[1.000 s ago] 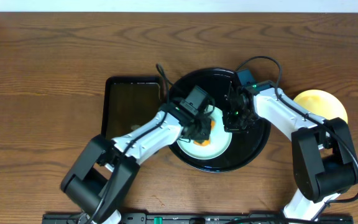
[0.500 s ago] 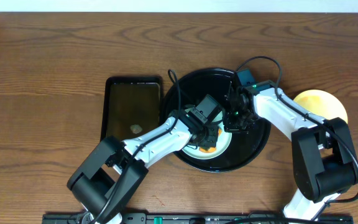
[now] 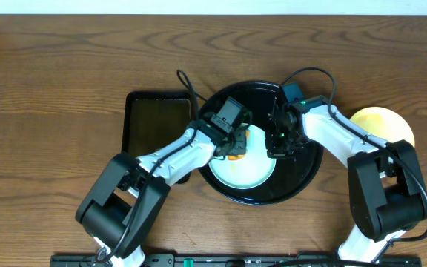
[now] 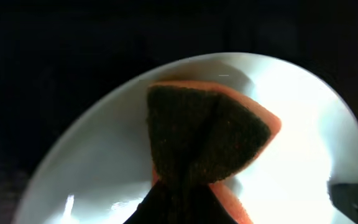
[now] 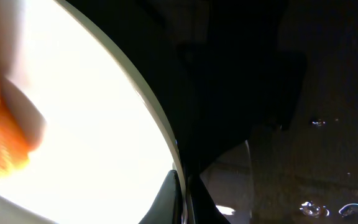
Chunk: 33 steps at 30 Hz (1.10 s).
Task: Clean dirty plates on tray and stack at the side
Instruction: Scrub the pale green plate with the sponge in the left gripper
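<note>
A pale mint-blue plate (image 3: pixel 247 169) lies in the round black tray (image 3: pixel 303 172). My left gripper (image 3: pixel 235 142) is shut on an orange sponge (image 3: pixel 237 154) with a dark green scouring face and presses it on the plate's far left part. In the left wrist view the sponge (image 4: pixel 207 137) lies folded on the plate (image 4: pixel 309 149). My right gripper (image 3: pixel 279 145) is shut on the plate's right rim. In the right wrist view its fingers (image 5: pixel 169 199) pinch the rim of the plate (image 5: pixel 92 118). A pale yellow plate (image 3: pixel 382 123) sits on the table at the right. A second mint-blue plate is not in view.
A smaller rectangular black tray (image 3: pixel 158 126) lies left of the round tray, partly under my left arm. Water drops show on the round tray's floor (image 5: pixel 319 186). Cables arch above both wrists.
My left gripper swept the sponge toward the plate's near middle, then back up to its far left part. The right gripper and the plate have stayed put.
</note>
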Motion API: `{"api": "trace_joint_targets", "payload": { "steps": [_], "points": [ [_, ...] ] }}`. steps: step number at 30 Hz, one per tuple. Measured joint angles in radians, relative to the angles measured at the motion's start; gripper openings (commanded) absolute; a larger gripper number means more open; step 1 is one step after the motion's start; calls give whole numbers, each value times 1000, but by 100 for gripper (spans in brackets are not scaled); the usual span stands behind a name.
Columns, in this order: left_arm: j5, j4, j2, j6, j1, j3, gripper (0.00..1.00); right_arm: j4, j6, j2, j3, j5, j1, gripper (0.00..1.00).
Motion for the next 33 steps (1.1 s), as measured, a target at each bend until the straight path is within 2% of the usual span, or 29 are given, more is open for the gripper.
{"api": "trace_joint_targets", "payload": {
  "steps": [5,15,20,23,25,28,31,33],
  "points": [
    [-7,-118,-2,3,4,10,8,-6,0,0,-1,-9,0,1],
    [-54,-273,-36,48,35,19,8,-10,-1,0,-4,-14,11,1],
    [-74,-328,-148,56,56,19,8,-4,-1,0,-5,-15,11,1],
    [-84,-372,-255,65,79,19,8,8,3,0,-8,-13,11,18],
    [-87,-398,-298,78,101,19,8,26,0,0,-11,-7,11,21],
    [-96,-431,-328,89,161,19,8,43,-1,0,-11,-4,11,20],
    [-102,-446,-328,92,230,19,8,57,-1,0,-11,-2,11,14],
    [-103,-444,-328,97,276,18,8,58,0,0,-12,-1,11,13]
  ]
}}
